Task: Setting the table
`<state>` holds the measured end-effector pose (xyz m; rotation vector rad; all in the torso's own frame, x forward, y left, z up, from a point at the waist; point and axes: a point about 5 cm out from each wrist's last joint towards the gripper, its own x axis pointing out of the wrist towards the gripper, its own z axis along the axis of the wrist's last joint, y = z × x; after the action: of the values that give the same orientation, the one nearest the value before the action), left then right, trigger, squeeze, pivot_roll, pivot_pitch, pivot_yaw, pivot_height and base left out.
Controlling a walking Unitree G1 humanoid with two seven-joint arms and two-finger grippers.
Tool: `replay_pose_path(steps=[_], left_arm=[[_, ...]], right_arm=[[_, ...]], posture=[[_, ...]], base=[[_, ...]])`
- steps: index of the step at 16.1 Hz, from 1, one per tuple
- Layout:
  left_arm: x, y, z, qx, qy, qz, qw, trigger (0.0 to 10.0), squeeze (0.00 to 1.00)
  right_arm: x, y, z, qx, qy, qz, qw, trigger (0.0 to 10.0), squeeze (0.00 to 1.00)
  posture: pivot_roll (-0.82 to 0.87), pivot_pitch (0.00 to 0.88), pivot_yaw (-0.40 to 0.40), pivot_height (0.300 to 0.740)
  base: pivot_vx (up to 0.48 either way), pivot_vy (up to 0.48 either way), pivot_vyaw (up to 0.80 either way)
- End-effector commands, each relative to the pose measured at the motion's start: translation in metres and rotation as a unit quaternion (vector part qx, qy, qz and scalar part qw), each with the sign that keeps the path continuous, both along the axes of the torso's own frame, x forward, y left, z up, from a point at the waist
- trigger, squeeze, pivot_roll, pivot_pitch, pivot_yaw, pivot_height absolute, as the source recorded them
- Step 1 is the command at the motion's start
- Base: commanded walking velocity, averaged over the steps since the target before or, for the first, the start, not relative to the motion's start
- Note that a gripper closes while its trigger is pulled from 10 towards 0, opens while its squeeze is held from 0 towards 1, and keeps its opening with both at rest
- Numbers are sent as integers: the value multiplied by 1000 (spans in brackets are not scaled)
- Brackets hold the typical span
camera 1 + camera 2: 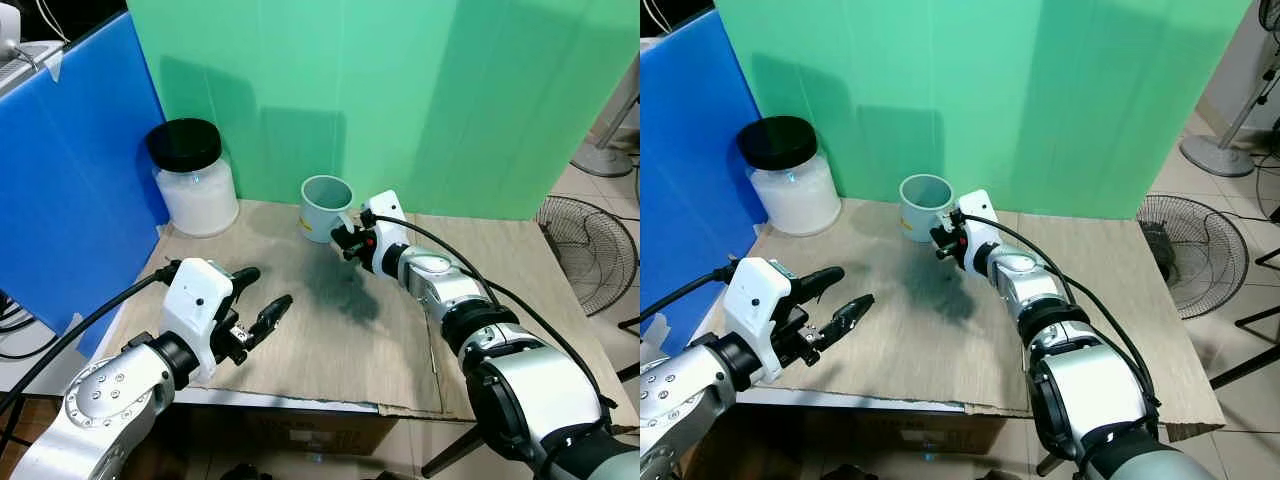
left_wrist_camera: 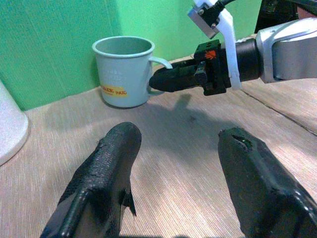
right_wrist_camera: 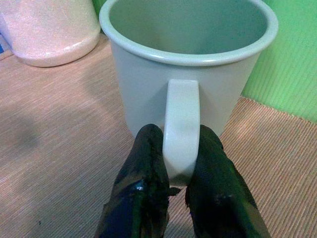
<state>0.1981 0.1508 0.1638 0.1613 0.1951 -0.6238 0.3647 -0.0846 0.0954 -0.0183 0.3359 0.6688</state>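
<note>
The right gripper (image 3: 176, 171) is pinching the handle of the pale green mug (image 1: 324, 205), its jaws closing on either side of the lower part of the handle with the two black fingers (image 3: 146, 163) pressing against it. The mug is standing upright on the wooden surface (image 1: 330, 340), near the green backdrop (image 1: 400, 90), with a yellow label on its side. The left gripper (image 1: 262, 297) is hovering low over the near left part of the surface, its jaws spreading wide apart and gripping nothing, pointing toward the mug. A jar (image 1: 192, 178) of white granules with a black lid is sitting at the far left corner, beside a blue panel (image 1: 70, 170). A floor fan (image 1: 590, 245) is lying beyond the surface's right edge.
</note>
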Motion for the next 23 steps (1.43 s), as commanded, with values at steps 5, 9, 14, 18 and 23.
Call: replay_pose_path(steps=[5, 9, 14, 18, 23], left_arm=[[-2, -3, -2, 3, 3, -3, 1000, 10000, 0], [-7, -7, -2, -3, -9, 22, 1000, 10000, 0], [2, -8, -5, -4, -44, 118, 992, 10000, 0], [18, -7, -2, -7, -81, 196, 977, 10000, 0], [22, -8, -1, -9, -102, 239, 966, 10000, 0]], right_arm=[[5, 0, 16, 19, -43, 19, 999, 0, 0], [-11, -20, 49, 96, -131, 63, 985, 10000, 0], [-88, -56, 62, 85, -184, -22, 979, 10000, 0], [-110, -73, 67, 47, -182, -99, 977, 10000, 0], [-108, -83, 70, 49, -152, -189, 969, 10000, 0]], posture=[[13, 0, 4, 740], [7, 0, -10, 740], [-52, 0, 16, 740], [-93, 2, 24, 740], [-97, 10, 5, 740]], base=[[0, 0, 0], [0, 0, 0], [0, 0, -495], [0, 0, -800], [0, 0, -800]])
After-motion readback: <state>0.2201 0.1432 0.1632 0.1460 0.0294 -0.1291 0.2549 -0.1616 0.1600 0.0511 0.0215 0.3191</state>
